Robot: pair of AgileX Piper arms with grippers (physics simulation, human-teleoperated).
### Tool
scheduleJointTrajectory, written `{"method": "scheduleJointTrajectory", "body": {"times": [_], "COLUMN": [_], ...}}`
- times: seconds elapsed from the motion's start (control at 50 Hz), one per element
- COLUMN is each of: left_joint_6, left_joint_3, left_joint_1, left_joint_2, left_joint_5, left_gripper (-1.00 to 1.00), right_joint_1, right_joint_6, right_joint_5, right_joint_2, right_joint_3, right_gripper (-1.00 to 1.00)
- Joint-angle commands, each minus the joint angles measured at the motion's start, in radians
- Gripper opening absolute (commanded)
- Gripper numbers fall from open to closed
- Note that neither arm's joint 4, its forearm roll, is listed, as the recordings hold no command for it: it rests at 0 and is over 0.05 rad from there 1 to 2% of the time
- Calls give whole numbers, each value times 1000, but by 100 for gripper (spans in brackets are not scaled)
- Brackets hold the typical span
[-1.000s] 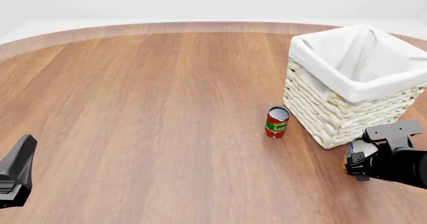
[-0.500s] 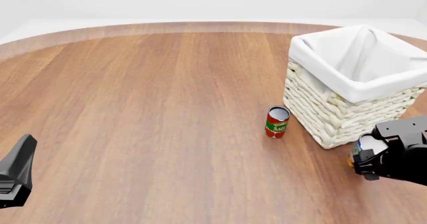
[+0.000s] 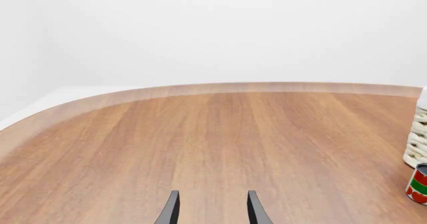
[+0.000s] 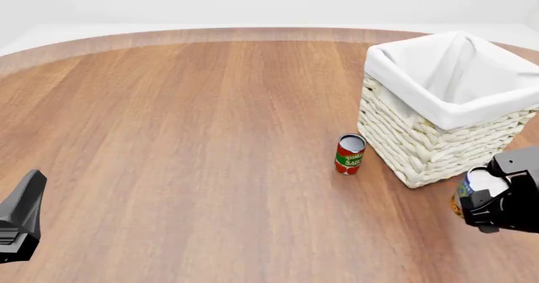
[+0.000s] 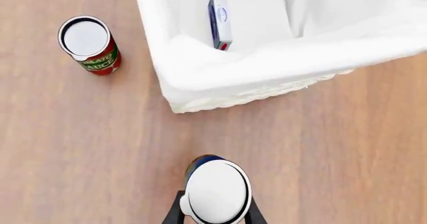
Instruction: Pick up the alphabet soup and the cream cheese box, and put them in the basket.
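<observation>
The alphabet soup [image 5: 215, 191] shows its plain white top between the fingers of my right gripper [image 5: 215, 214], which is shut on it; in the front view the can [image 4: 473, 185] is lifted beside the basket's near corner, at the right edge. The cream cheese box [image 5: 221, 19] stands on edge inside the basket [image 5: 200, 69] against the white lining. From the front the basket [image 4: 421, 138] is at the right, its inside hidden. My left gripper [image 3: 212, 211] is open over bare wood at the near left [image 4: 19, 223].
A red and green tomato sauce can [image 4: 349, 154] stands upright just left of the basket; it also shows in the right wrist view [image 5: 89, 45] and at the edge of the left wrist view [image 3: 419, 184]. The wooden table [image 4: 185, 144] curves away at its far edge.
My right gripper has risen and drifted to the right with the alphabet soup in it, along the basket's near corner. The left arm and the tomato sauce can have not moved.
</observation>
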Motion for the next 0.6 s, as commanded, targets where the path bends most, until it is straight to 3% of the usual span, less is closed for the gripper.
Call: {"method": "scheduleJointTrajectory", "body": {"times": [0.02, 0.6], "left_joint_6": [0, 0], "left_joint_3": [0, 0], "left_joint_1": [0, 0], "left_joint_2": [0, 0], "left_joint_5": [0, 0], "left_gripper": [100, 100], "right_joint_1": [-5, -15], "right_joint_6": [-10, -67], "right_joint_5": [91, 353], "right_joint_2": [-65, -206], "right_joint_3": [-26, -193], "right_gripper": [-100, -100]}}
